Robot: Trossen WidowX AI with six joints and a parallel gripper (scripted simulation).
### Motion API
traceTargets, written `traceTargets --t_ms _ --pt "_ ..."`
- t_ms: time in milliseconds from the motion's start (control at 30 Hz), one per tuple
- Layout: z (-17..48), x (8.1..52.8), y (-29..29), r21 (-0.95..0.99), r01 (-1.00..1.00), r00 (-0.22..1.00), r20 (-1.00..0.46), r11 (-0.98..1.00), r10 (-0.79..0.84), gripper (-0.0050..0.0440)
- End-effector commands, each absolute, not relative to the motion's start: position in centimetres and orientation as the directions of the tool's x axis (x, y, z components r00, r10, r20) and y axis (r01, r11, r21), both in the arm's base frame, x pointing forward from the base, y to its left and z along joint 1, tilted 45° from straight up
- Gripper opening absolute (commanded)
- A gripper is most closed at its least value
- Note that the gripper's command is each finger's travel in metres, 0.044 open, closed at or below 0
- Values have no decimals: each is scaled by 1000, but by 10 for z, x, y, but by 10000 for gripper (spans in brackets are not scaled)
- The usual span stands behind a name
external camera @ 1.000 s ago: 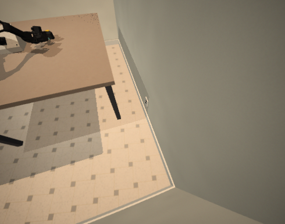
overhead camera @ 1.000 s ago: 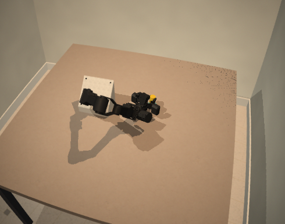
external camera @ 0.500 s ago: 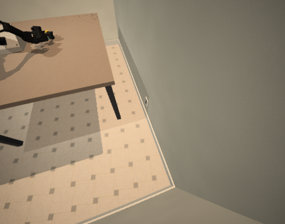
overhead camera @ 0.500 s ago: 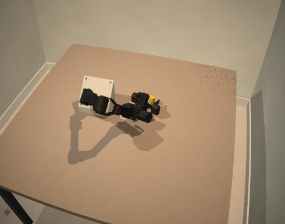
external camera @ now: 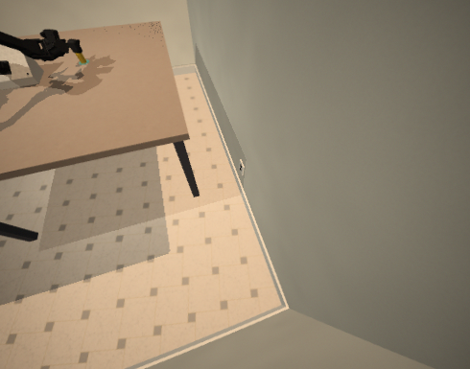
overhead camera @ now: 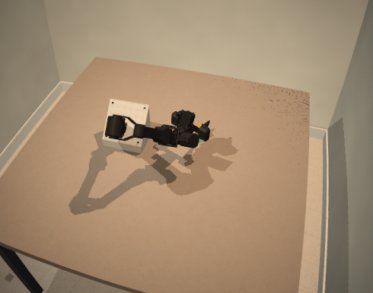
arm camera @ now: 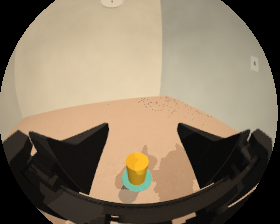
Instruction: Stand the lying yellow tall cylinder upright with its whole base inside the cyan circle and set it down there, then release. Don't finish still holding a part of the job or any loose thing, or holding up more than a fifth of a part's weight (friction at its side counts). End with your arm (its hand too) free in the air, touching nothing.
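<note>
The yellow tall cylinder (arm camera: 137,169) (external camera: 81,57) appears to stand upright on the cyan circle (arm camera: 137,188) (external camera: 86,62). In the wrist view, cyan shows to the left, right and front of its base; the far side is hidden behind it. In the top view only small bits of yellow and a sliver of cyan show past the arm. My gripper (arm camera: 144,127) is open, its fingers wide apart on either side of the cylinder in the wrist view, with a gap on both sides. Nothing is between the fingertips.
The brown table top (overhead camera: 234,208) (external camera: 123,108) bears the arm's white base block (overhead camera: 129,106) at the left in the top view. Shadows of the arm fall across the table around the circle. Walls stand beyond the table's far edges.
</note>
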State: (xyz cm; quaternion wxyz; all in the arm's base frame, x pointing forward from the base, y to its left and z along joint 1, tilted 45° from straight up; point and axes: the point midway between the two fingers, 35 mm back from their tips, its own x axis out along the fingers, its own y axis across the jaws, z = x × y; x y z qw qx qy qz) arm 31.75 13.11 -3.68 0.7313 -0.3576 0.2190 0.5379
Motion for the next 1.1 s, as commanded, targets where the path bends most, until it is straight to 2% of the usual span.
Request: traceTargets --t_ms 0,267,433,633,733,800,900,1067 --pt "-18 308 145 -280 -945 322 -706 170 631 400" --pt "-25 313 148 -223 -957 290 -756 185 587 400" --pt "-46 324 160 -84 -966 183 -892 245 414 400" --pt "-58 326 169 -10 -953 76 -976 304 206 400" --pt "-60 325 173 1 -944 30 -996 329 89 400" --pt "-60 325 173 1 -944 30 -996 329 89 400" --pt "-59 321 176 -2 -937 -21 -998 349 -61 400" --pt "-51 320 183 -65 -934 -36 -961 351 -274 400"
